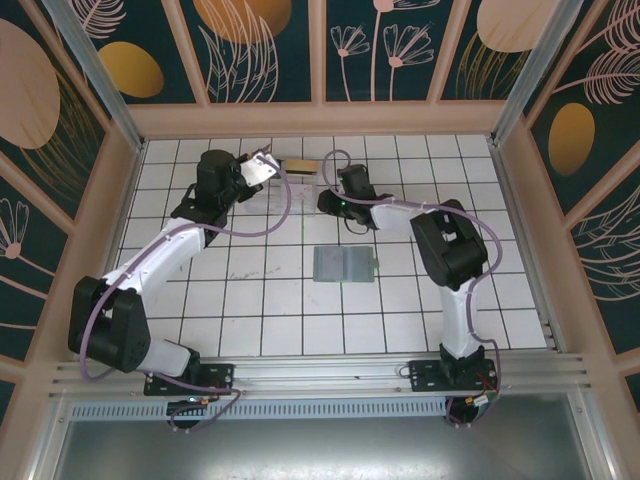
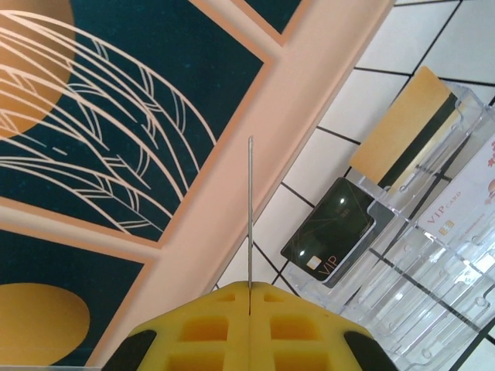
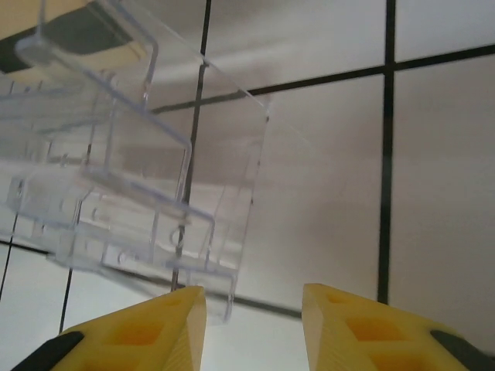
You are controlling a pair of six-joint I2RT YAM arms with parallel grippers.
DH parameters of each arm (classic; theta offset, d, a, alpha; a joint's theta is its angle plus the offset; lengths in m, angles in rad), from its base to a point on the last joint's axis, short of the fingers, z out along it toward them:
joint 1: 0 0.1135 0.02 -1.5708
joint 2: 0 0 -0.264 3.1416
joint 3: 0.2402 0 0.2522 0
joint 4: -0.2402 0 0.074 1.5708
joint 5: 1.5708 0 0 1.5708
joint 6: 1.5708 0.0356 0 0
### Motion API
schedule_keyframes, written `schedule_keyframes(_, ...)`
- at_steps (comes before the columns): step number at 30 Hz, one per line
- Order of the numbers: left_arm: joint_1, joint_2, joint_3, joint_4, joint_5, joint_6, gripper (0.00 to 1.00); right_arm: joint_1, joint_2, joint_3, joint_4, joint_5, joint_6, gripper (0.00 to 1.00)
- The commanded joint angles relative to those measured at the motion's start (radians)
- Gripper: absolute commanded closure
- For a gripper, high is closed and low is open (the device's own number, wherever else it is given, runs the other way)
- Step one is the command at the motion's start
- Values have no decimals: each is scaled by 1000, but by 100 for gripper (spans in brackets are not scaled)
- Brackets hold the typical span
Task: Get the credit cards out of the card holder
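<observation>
The grey-green card holder (image 1: 344, 264) lies open and flat on the tiled floor, mid-table, away from both grippers. My left gripper (image 1: 248, 171) (image 2: 250, 287) is at the back, shut on a thin card (image 2: 250, 209) that I see edge-on in the left wrist view. Just right of it stands a clear plastic box (image 1: 302, 184) (image 2: 433, 255) holding a tan-gold credit card (image 2: 398, 131) and a black VIP card (image 2: 329, 232). My right gripper (image 1: 326, 200) (image 3: 254, 300) is at the box's right side, jaws apart, with the box's corner (image 3: 224, 294) just inside its left finger.
The back wall's wooden ledge (image 1: 320, 118) runs close behind the box and both grippers. A white VIP card (image 2: 464, 201) also sits in the box. White tiled floor (image 1: 270, 310) stretches in front of the card holder.
</observation>
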Motion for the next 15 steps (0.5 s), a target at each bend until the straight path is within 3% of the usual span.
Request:
schedule_keyframes(1, 3, -30, -24, 43, 2, -57, 100, 22, 41, 89, -51, 46, 21, 61)
schedule_keyframes(8, 3, -11, -12, 48, -11, -64, 100, 41, 109, 153, -78, 34, 19, 65)
schedule_keyframes(15, 3, -4, -4, 50, -28, -65, 100, 52, 27, 34, -6, 63, 49, 65)
